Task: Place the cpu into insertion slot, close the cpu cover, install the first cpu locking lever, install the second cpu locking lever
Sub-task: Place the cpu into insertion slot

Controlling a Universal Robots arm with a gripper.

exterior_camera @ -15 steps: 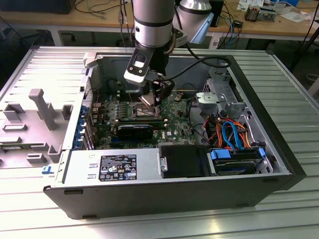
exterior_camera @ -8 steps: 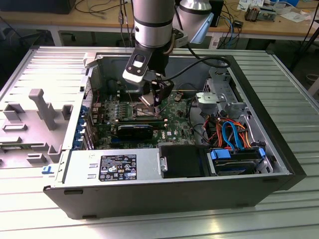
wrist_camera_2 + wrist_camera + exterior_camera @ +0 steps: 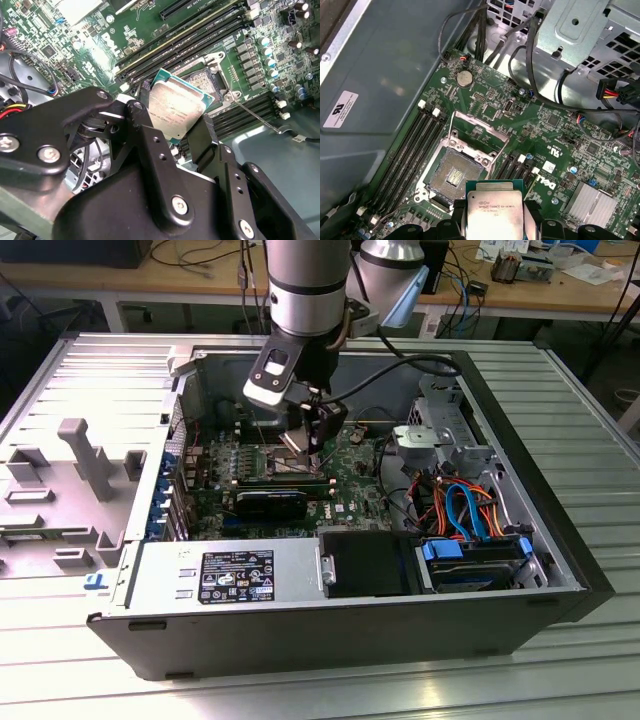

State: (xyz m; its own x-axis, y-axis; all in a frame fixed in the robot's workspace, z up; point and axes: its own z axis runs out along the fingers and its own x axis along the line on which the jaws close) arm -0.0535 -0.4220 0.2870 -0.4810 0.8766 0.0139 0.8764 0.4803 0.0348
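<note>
Your gripper (image 3: 172,119) is clamped on the cpu (image 3: 494,212), holding it above the insertion slot (image 3: 454,175). The slot looks empty inside the open computer case (image 3: 300,635), and the cpu cover (image 3: 480,125) stands flipped up.

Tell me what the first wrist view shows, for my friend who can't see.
The claw holds the silver cpu over the green motherboard, close to the empty insertion slot. The slot's cpu cover is swung open.
</note>
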